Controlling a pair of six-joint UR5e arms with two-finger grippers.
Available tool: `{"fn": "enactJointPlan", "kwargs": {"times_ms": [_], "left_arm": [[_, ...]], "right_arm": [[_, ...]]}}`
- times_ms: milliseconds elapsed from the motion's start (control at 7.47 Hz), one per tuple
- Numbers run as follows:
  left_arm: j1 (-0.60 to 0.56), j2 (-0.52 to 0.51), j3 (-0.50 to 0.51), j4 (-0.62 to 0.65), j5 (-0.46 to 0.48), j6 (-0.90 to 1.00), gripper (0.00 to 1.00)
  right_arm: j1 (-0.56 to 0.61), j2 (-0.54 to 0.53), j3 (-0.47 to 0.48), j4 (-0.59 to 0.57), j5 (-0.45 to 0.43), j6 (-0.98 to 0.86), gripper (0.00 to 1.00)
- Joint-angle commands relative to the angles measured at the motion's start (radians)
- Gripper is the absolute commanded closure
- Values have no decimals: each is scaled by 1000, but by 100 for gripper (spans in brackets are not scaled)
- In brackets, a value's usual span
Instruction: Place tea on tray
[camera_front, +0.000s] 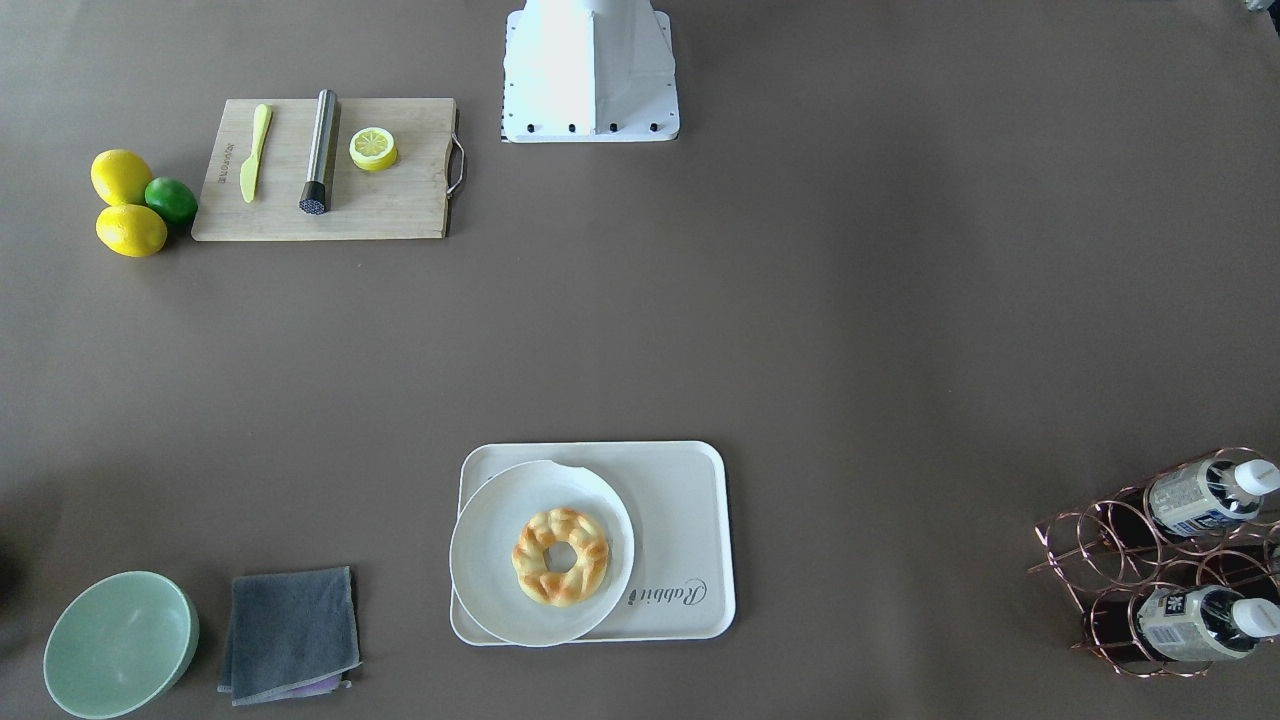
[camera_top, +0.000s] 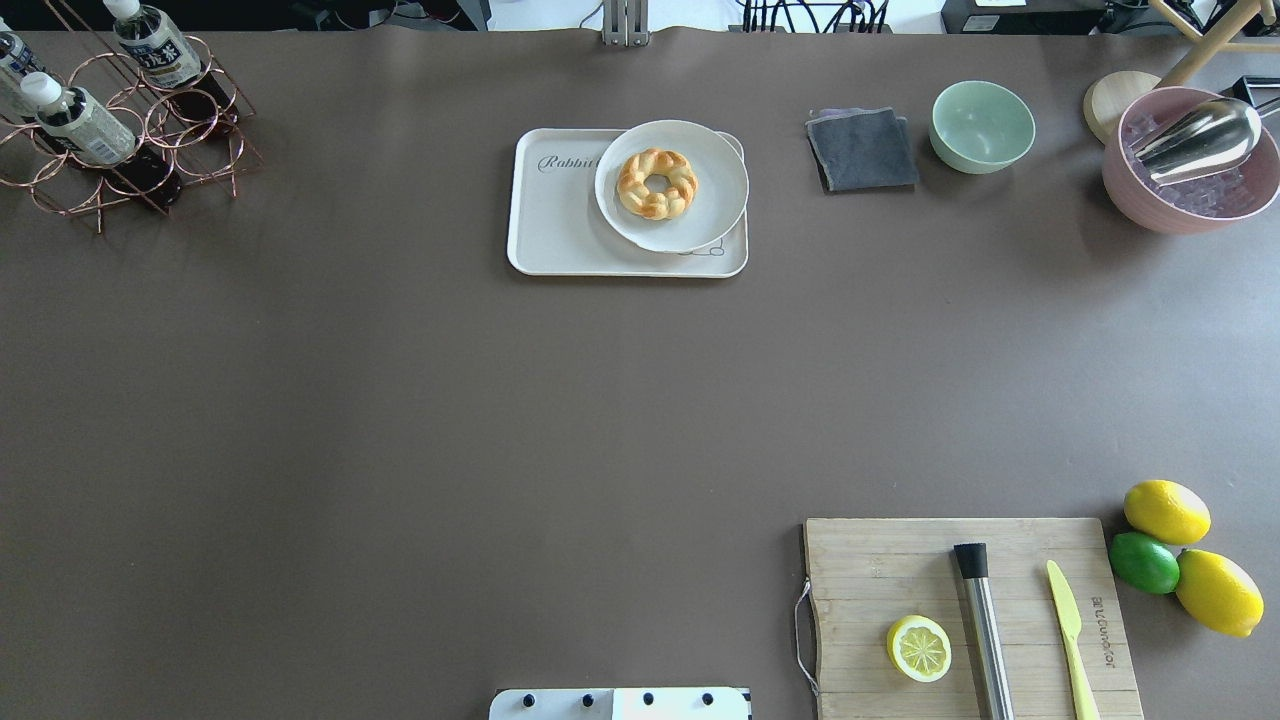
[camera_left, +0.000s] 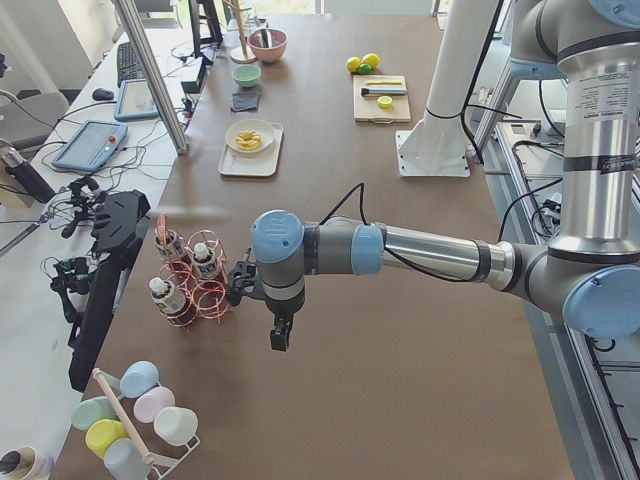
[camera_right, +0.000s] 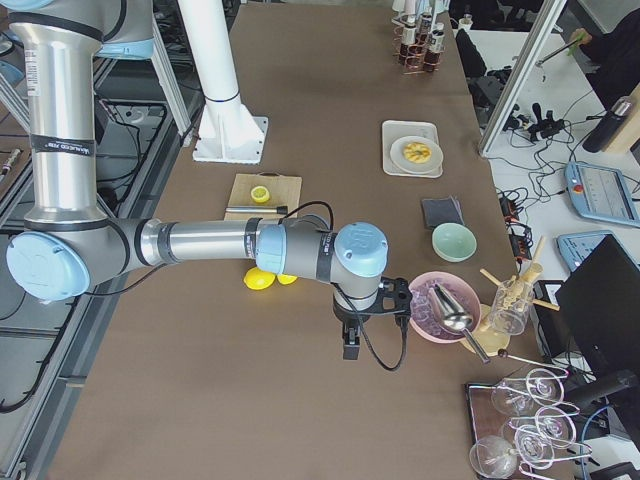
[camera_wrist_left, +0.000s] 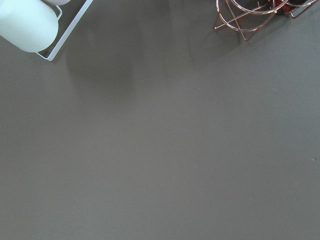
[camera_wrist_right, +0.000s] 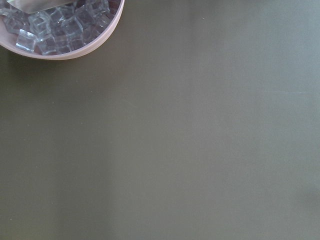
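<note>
We see the tea (camera_top: 80, 128) lying in the wire rack (camera_top: 170, 120) at the upper left corner of the overhead view, beside like bottles, hard by the far edge of the table (camera_top: 400, 400). The tray (camera_top: 560, 230) sits upper middle, well apart from the rack, with a broad stretch of brown surface between. A plate (camera_top: 700, 215) with a pastry (camera_top: 657, 183) covers the tray's right part; its left part, by the lettering, is bare. In the left side view the left gripper (camera_left: 280, 343) hangs just beside the rack; in the right side view the right gripper (camera_right: 350, 350) hangs near the pink ice bowl (camera_right: 420, 300). How far either is open we cannot tell.
</note>
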Motion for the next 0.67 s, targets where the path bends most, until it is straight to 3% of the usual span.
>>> {"fn": "enactJointPlan", "kwargs": {"times_ms": [0,536], "left_arm": [[1,-1,0,0,1,0,3],[1,-11,3,-6,4,1,3]], "right_arm": [[0,1,-2,3,-2,-3,0],[0,6,1,3,0,-6,0]]}}
